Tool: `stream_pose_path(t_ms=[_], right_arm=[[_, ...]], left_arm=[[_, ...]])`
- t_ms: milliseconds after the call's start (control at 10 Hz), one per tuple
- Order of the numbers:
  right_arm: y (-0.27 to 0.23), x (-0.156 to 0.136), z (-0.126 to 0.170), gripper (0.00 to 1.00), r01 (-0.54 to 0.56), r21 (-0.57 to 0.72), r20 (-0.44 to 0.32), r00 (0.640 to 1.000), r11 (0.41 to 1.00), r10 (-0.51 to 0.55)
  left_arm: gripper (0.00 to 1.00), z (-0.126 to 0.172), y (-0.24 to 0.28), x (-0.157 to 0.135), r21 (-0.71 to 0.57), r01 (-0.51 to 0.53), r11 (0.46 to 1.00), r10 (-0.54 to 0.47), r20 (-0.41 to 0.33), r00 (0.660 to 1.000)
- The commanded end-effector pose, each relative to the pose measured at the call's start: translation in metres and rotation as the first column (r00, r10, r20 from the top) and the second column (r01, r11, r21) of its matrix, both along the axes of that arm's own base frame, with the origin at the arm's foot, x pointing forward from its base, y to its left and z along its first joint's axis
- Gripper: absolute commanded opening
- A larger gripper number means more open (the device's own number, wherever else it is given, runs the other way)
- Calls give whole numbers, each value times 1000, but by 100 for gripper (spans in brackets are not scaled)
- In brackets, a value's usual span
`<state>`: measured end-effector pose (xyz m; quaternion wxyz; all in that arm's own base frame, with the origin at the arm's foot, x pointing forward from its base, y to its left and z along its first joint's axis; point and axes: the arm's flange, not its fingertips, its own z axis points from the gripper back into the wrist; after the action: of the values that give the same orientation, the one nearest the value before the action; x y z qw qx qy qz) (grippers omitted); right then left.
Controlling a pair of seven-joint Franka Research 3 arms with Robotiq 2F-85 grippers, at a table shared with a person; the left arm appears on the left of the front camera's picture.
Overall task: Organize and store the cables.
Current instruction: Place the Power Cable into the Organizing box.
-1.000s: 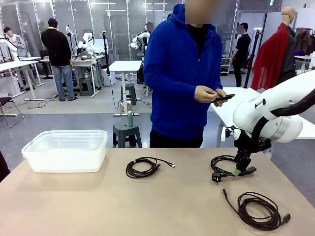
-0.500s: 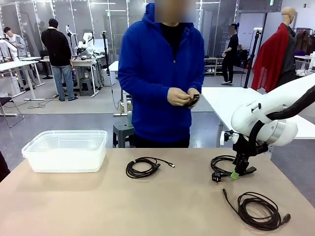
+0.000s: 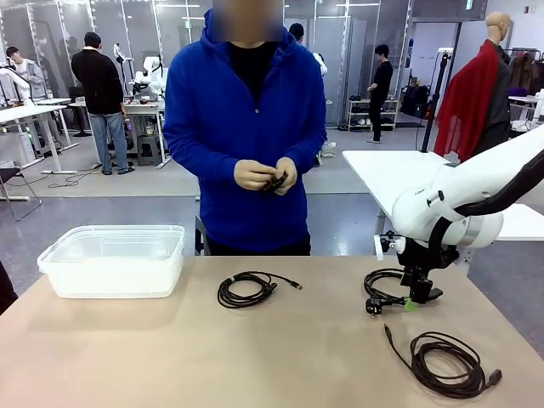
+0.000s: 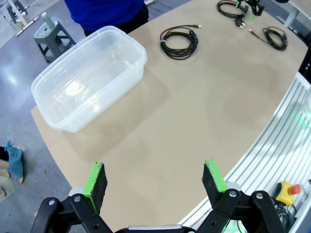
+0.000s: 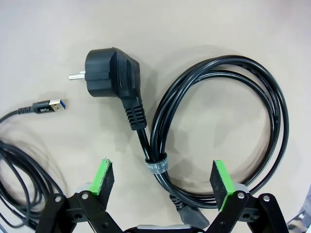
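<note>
Three black cables lie coiled on the tan table: a thin one (image 3: 246, 289) in the middle, a power cord (image 3: 382, 285) with a round plug at the right, and a larger coil (image 3: 446, 361) near the front right. My right gripper (image 3: 416, 297) hangs low over the power cord, open. In the right wrist view its green pads (image 5: 104, 177) straddle the cord's strapped section (image 5: 156, 165), with the plug (image 5: 114, 70) just ahead. My left gripper (image 4: 155, 179) is open and high above the table's left front. The middle coil (image 4: 179, 41) lies far ahead of it.
A clear plastic container (image 3: 110, 259) stands empty at the table's left. A person in a blue hoodie stands at the far edge, both hands (image 3: 265, 177) around a small dark item. A USB plug (image 5: 48, 106) of the front coil lies beside the power cord.
The person has walked left along the far edge, still handling the small dark item. My right arm has lowered slightly over the power cord. The cables have not moved.
</note>
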<state>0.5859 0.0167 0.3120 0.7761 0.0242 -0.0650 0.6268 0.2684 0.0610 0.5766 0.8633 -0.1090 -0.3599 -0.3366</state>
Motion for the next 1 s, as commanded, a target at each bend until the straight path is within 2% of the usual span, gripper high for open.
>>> stream_pose_path(t_ms=[0,300,700,900], right_arm=[[0,12,0,100,-94,-12,-18,995,996,93],[2,16,-9,100,-132,-28,-30,991,991,132],[9,18,-19,100,-111,-66,-25,994,992,110],[9,18,-20,90,-106,-69,-25,994,992,105]], left_arm=[[100,0,1,0,0,2,1000,-2,1,1000],[100,0,1,0,0,2,1000,-2,1,1000],[100,0,1,0,0,2,1000,-2,1,1000],[100,0,1,0,0,2,1000,-2,1,1000]])
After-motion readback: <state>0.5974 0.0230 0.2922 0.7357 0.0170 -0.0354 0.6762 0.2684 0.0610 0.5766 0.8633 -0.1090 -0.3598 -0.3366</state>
